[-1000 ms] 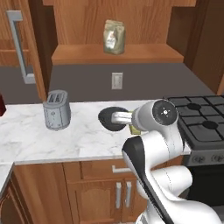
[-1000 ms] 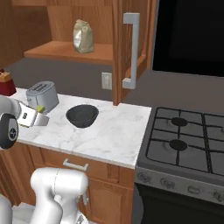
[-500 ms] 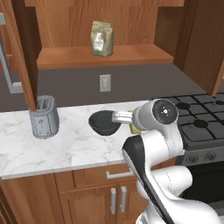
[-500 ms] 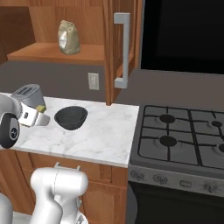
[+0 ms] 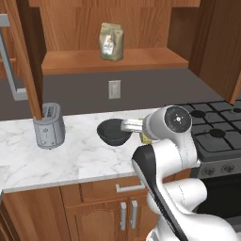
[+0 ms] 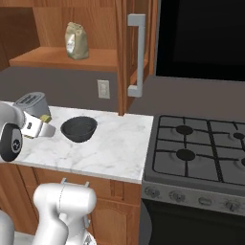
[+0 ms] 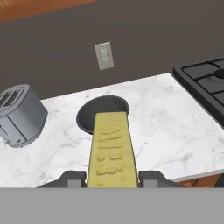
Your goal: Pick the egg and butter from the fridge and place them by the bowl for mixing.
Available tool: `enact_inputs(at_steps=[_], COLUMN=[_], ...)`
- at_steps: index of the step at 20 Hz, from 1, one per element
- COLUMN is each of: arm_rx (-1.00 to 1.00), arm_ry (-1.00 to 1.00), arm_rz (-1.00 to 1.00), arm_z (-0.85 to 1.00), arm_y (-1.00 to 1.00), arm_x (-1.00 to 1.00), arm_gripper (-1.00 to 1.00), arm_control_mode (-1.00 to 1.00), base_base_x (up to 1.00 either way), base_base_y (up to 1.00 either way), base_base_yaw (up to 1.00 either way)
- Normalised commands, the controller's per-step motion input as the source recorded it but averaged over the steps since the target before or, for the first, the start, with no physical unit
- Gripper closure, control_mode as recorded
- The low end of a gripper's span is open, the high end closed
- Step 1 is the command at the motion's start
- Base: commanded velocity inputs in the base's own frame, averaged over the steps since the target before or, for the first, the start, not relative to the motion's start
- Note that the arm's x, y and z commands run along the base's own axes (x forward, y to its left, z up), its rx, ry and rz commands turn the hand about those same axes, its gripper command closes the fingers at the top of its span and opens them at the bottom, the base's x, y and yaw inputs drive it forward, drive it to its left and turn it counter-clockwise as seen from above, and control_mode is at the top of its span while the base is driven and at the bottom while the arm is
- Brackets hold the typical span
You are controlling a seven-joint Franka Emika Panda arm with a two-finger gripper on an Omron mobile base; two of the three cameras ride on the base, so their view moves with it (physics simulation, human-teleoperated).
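My gripper (image 7: 112,178) is shut on the butter (image 7: 111,148), a mustard-yellow stick that points out from between the fingers toward the bowl (image 7: 99,108). The dark round bowl (image 5: 113,132) sits on the marble counter (image 5: 70,160) just left of my hand. In the left base view the gripper (image 5: 141,136) hovers at the bowl's right rim, with a bit of the butter (image 5: 145,137) showing. From the right base view the gripper (image 6: 42,125) hangs left of the bowl (image 6: 79,129). The egg and the fridge are out of view.
A grey toaster (image 5: 48,126) stands left of the bowl on the counter. The black stove (image 6: 201,148) adjoins the counter on the right. A paper bag (image 5: 111,41) sits on the wooden shelf above. A wall outlet (image 7: 103,56) is behind the bowl.
The whole picture has shifted as the base moved along the counter. The gripper stays shut on the butter, and now hangs close to the bowl.
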Motion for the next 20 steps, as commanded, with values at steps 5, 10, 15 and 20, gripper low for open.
enact_inputs(at_steps=[5,10,15,20], arm_rx=[0.0,0.0,0.0,0.02], arm_ry=[0.0,0.0,0.0,0.0], arm_rz=[0.0,0.0,0.0,0.0], arm_z=[0.0,0.0,-0.05,-0.08], arm_y=[0.0,0.0,-0.12,-0.24], arm_x=[0.0,0.0,0.15,0.35], arm_gripper=[1.0,1.0,1.0,1.0], arm_control_mode=[1.0,1.0,-1.0,-1.0], base_base_x=[0.0,0.0,0.01,0.0], base_base_y=[0.0,0.0,-0.02,0.0], base_base_yaw=[0.0,0.0,0.0,0.0])
